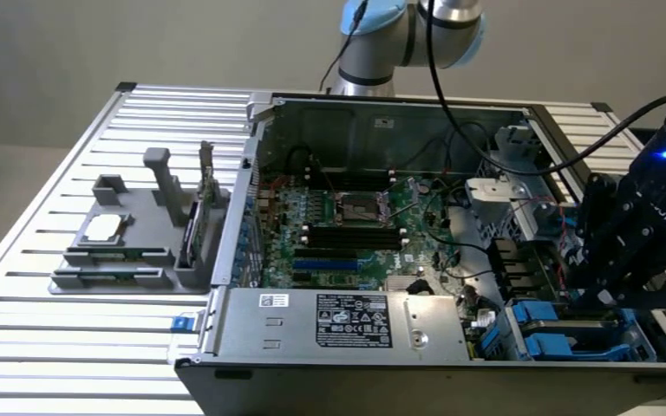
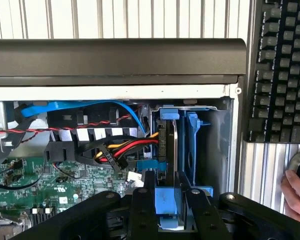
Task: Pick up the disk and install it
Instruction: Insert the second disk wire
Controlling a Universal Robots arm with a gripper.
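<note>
The disk (image 2: pixel 175 145) stands on edge in the drive bay at the corner of the open computer case, its silver side between the rails of its blue frame (image 2: pixel 192 142). My gripper (image 2: pixel 169 189) sits right over it, one black finger (image 2: pixel 142 200) on each side of the frame's blue tab, the jaws a little apart from it. In the exterior view the gripper (image 1: pixel 597 299) hangs low over the blue drive carriers (image 1: pixel 547 342) at the case's front, on the exterior view's right.
Red, yellow and black cables (image 2: pixel 122 150) and a blue data cable (image 2: pixel 90 107) lie beside the bay. A keyboard (image 2: pixel 280 70) and a person's hand (image 2: pixel 296 192) lie outside the case wall. The power-supply box (image 1: pixel 345 321), motherboard (image 1: pixel 345 225) and a grey parts holder (image 1: pixel 125 247) show too.
</note>
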